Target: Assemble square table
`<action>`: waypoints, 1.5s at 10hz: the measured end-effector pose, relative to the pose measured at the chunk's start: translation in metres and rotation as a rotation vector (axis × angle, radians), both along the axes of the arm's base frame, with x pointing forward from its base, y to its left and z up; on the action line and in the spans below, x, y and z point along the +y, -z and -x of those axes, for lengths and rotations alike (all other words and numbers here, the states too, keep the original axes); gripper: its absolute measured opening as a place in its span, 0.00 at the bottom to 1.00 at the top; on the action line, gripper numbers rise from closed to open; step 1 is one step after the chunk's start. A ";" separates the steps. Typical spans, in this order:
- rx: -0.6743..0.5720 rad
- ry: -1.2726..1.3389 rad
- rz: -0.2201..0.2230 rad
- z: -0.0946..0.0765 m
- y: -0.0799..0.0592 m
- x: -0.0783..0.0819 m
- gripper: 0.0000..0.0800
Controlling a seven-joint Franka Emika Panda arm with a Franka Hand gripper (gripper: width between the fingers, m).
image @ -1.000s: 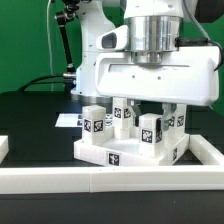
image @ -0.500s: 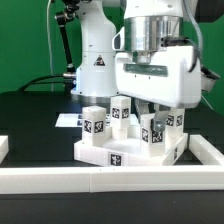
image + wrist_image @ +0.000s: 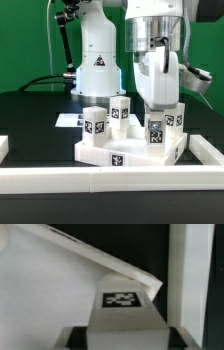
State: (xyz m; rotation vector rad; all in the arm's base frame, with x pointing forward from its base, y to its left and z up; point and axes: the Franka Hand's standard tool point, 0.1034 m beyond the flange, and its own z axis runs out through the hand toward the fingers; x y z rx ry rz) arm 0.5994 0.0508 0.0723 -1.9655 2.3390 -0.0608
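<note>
The square table's white slab lies on the black surface with a tag on its front edge. Short white tagged legs stand upright on it. My gripper comes down from above and is shut on the front right leg. In the wrist view that leg fills the middle with its tag facing the camera, and a dark finger presses on each side of it. Three other legs stand free of the gripper.
A long white rail borders the black surface in front and at the exterior view's right. The marker board lies behind the slab at the exterior view's left. The arm's white base stands at the back.
The hand has turned about its vertical axis, from its broad side facing the camera to its narrow side. It has stayed on the front right leg.
</note>
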 end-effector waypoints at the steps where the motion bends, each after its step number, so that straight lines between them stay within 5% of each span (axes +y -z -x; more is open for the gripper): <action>1: 0.001 0.082 -0.012 0.000 0.000 0.003 0.36; 9: 0.007 0.469 -0.115 0.001 0.001 0.021 0.36; 13: 0.003 0.434 -0.115 0.001 0.001 0.021 0.36; 14: 0.004 0.432 -0.114 0.001 0.001 0.021 0.48; 15: 0.002 0.410 -0.112 0.001 0.001 0.020 0.48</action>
